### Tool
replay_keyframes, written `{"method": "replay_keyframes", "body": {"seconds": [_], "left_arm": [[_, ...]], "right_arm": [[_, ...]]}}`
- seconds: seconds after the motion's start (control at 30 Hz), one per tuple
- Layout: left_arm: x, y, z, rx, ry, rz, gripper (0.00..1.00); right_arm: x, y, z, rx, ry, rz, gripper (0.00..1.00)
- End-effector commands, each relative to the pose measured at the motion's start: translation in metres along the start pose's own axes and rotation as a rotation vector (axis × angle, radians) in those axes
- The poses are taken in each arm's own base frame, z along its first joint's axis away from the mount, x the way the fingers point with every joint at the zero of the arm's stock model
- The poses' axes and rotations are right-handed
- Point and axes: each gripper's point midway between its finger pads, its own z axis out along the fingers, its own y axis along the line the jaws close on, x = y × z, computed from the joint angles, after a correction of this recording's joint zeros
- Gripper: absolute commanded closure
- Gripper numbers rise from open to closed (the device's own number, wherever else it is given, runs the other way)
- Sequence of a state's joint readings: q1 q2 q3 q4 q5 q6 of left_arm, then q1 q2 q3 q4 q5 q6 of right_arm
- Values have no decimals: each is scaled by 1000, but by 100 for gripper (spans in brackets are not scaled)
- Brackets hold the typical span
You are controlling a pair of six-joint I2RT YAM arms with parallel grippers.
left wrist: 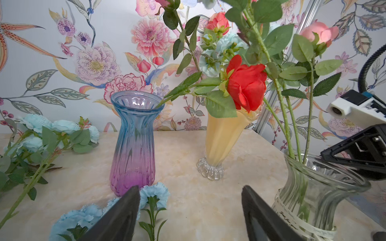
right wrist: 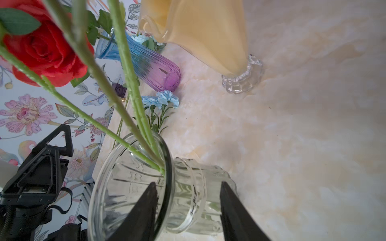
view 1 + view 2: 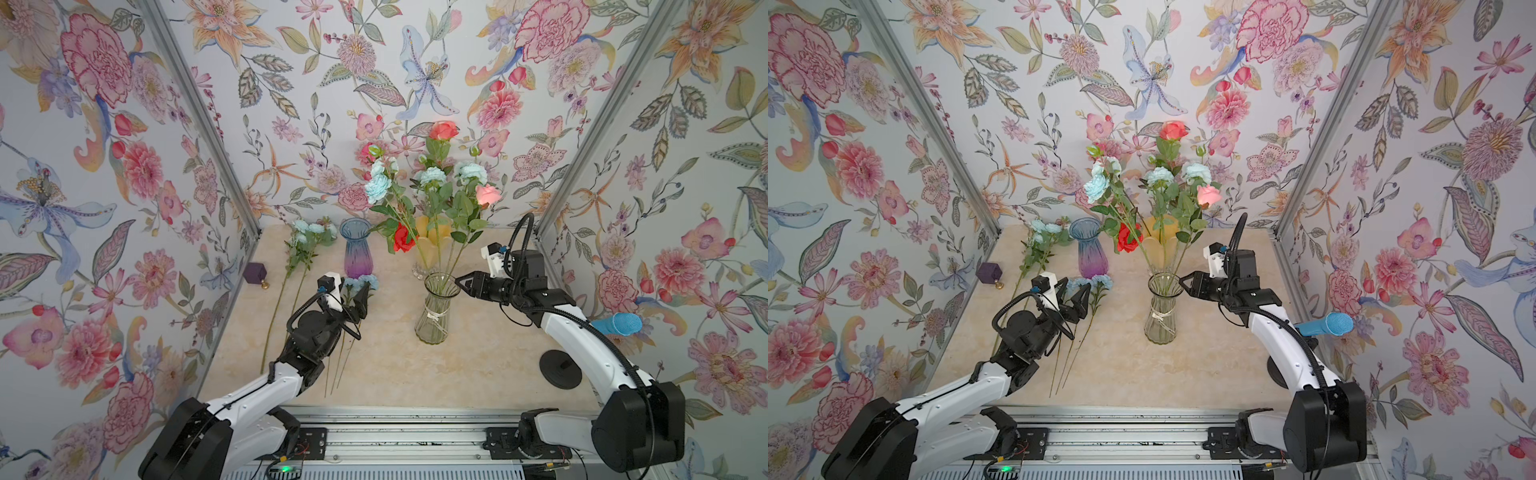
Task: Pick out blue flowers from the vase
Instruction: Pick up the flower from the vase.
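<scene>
The clear glass vase (image 3: pixel 434 320) (image 3: pixel 1160 320) stands mid-table. It holds pale blue flowers (image 3: pixel 378 185) (image 3: pixel 1160 176) (image 1: pixel 211 62) on long green stems, mixed with a coral rose (image 3: pixel 442 129) and a pink rose (image 3: pixel 488 194). My right gripper (image 3: pixel 459 282) (image 3: pixel 1183 280) (image 2: pixel 189 183) is open at the vase's mouth, one finger inside the rim (image 2: pixel 167 158) and one outside. More blue flowers lie on the table: a leafy spray (image 3: pixel 311 232) and single stems (image 3: pixel 361 282) (image 1: pixel 154 192) (image 2: pixel 165 99). My left gripper (image 3: pixel 353 297) (image 3: pixel 1074 293) (image 1: pixel 191 188) hangs open high over those stems, holding nothing.
A blue-to-purple vase (image 3: pixel 356 249) (image 1: pixel 133 146) with a red rose (image 3: pixel 403 239) stands behind the left gripper. A yellow vase (image 3: pixel 432 245) (image 1: pixel 223 135) is behind the clear one. A purple cube (image 3: pixel 254 272) sits by the left wall. At the right are a blue microphone (image 3: pixel 619 324) and a black round base (image 3: pixel 561 368).
</scene>
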State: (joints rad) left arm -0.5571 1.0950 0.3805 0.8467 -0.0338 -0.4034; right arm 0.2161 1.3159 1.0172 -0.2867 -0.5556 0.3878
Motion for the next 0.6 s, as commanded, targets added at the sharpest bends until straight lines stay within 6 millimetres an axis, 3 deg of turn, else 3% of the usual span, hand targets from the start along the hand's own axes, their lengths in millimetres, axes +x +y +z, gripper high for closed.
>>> {"method": "replay_keyframes", "body": {"seconds": [0.0,0.57], "left_arm": [[-20,-4,1,-1,-59,20,22],[-19,-13,5,22,-57,20,22]], "right_arm": [[18,14,10,-20,93,-47,54],[45,45,16,41,216,-148,70]]}}
